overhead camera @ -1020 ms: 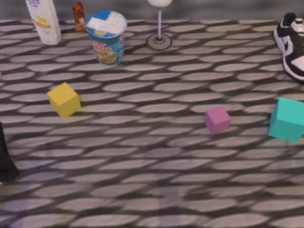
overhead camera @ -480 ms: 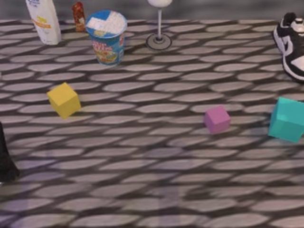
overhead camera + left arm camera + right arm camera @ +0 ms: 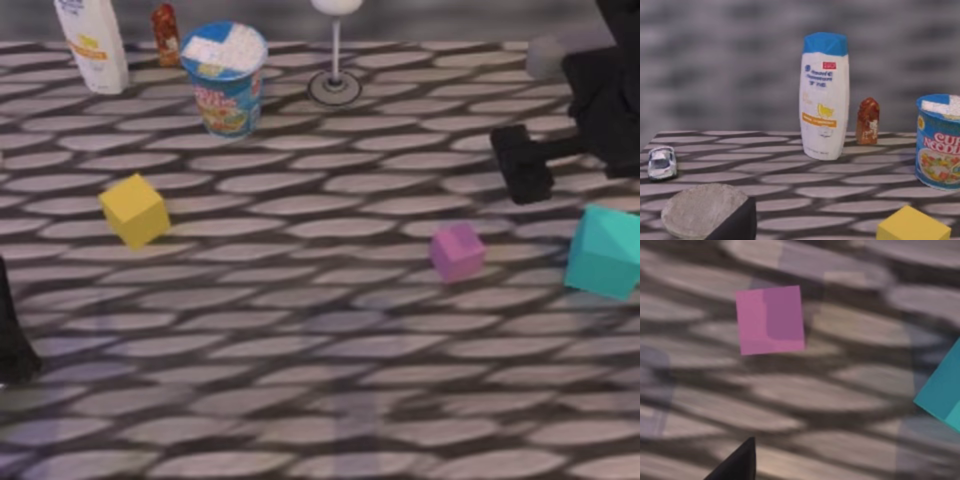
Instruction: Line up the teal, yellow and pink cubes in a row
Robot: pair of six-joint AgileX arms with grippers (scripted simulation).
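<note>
At right of the top view, the right gripper (image 3: 522,165) hangs above the pink cube (image 3: 457,251); its finger state cannot be told. Centring over that cube is advised, with the teal cube (image 3: 604,250) avoided. Far left sits the yellow cube (image 3: 134,210).

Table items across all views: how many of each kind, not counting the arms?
Cubes: 3 (teal cube, yellow cube, pink cube)
Bottles: 2 (shampoo bottle, sauce bottle)
Noodle cup: 1
Wine glass: 1
Toy car: 1
Sneaker: 1
Grey round object: 1
Total: 10
</note>
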